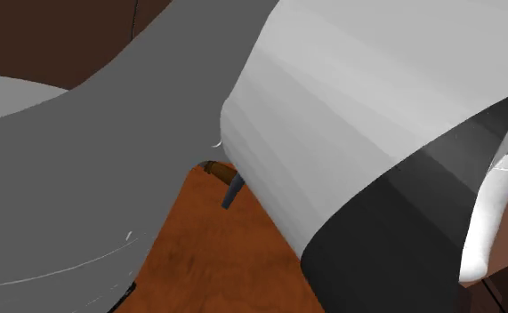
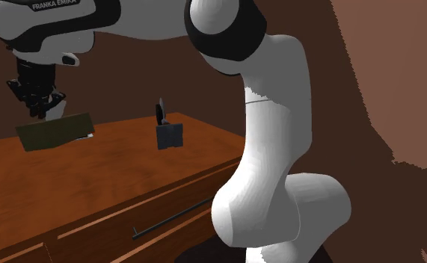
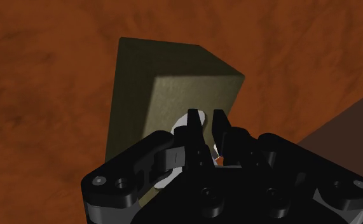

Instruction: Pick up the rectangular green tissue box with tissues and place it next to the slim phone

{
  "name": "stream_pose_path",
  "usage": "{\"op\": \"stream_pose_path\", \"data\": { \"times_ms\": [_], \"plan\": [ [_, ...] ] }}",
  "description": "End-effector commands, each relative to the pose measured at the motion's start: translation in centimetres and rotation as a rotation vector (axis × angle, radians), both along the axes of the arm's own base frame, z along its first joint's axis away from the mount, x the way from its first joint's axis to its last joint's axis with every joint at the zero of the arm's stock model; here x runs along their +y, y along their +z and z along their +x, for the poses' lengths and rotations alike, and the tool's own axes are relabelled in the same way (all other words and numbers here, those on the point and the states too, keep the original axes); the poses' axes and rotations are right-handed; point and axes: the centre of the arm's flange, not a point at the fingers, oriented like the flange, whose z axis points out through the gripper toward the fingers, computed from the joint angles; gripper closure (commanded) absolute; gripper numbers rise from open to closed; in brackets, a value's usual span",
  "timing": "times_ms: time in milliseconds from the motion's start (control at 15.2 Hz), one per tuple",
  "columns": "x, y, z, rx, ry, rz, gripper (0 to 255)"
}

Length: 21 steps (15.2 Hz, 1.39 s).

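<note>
Two black fingers (image 3: 220, 127) of the end effector (image 3: 204, 122) stand almost together. We see them pinching the white tuft of tissue (image 3: 195, 118) at the top of the tissue box (image 3: 173, 89), so the olive-green box hangs straight under the hand.

In the second exterior view we find the box (image 2: 54, 132) at the picture's left, slung below the end effector (image 2: 42, 110). It is tilted a little, and its long axis runs roughly across that picture. We judge it just clear of the bench (image 2: 129, 187), though we cannot be sure its lower edge is off the wood.

Farther along the bench, toward that view's right and well apart from the box, stands the slim phone (image 2: 168, 134), as we take the dark upright object to be; its detail escapes us.

The coming move, in our judgement, turns on that one relation. The carry goes toward that view's right over bare wood, and the box's long side should come down beside the phone without touching it.
</note>
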Motion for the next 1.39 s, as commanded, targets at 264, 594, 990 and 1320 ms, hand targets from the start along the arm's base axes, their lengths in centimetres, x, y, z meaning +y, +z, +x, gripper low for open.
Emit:
{"op": "stream_pose_path", "data": {
  "times_ms": [264,594,990,1320],
  "plan": [
    [0.0,-3.0,0.0,-0.001,0.0,0.001,255],
    [0.0,-4.1,0.0,-0.001,0.0,0.001,255],
    [0.0,-4.1,0.0,-0.001,0.0,0.001,0],
    [0.0,-4.1,0.0,-0.001,0.0,0.001,0]
  ]
}}
